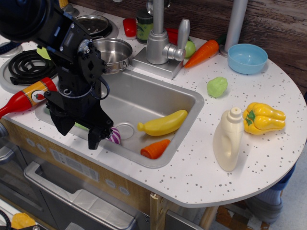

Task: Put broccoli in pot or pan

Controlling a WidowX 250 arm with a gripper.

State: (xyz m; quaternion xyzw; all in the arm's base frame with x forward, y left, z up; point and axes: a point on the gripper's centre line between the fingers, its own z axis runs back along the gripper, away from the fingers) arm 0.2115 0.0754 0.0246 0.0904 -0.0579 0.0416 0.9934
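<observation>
The broccoli (217, 86), a small pale lime-green lumpy toy, lies on the speckled counter right of the sink, far from the arm. The shiny steel pot (113, 52) stands upright at the sink's back left corner, beside the stove, and looks empty. My gripper (78, 132) hangs low over the front left part of the sink (144, 98), on the black arm. Its fingers (94, 139) stand apart. A sliver of something green shows between them, mostly hidden. The gripper is far left of the broccoli and in front of the pot.
In the sink lie a yellow banana (163, 123), an orange carrot piece (155, 149) and a purple-white vegetable (115, 135). A faucet (160, 38), carrot (202, 52), blue bowl (247, 58), yellow pepper (263, 118), cream bottle (229, 140) and ketchup bottle (26, 96) stand around.
</observation>
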